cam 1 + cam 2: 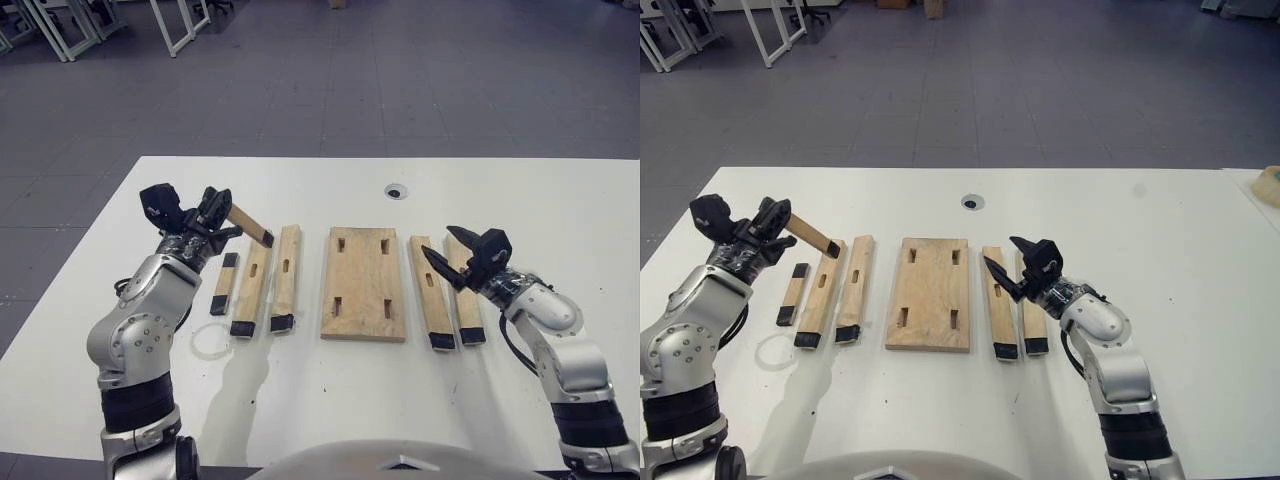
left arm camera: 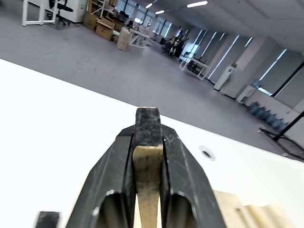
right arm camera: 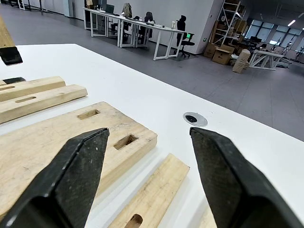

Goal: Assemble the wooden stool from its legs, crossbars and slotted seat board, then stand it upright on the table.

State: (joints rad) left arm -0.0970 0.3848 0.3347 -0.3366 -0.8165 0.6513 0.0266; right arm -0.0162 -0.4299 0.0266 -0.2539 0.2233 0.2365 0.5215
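Note:
The slotted seat board (image 1: 363, 281) lies flat mid-table. Left of it lie two long slotted legs (image 1: 286, 276) and a short crossbar (image 1: 226, 281) with black ends. My left gripper (image 1: 212, 222) is shut on another short crossbar (image 1: 251, 225), held tilted above the table near the far ends of those legs; in the left wrist view its wood (image 2: 147, 180) sits between the fingers. Two more legs (image 1: 432, 290) lie right of the board. My right gripper (image 1: 447, 257) hangs open just above them, nothing between its fingers (image 3: 76, 180).
A round cable hole (image 1: 397, 190) sits in the table behind the board. A faint clear ring (image 1: 212, 339) lies near the front ends of the left legs. The white table (image 1: 560, 220) has free room at the far right and along the front edge.

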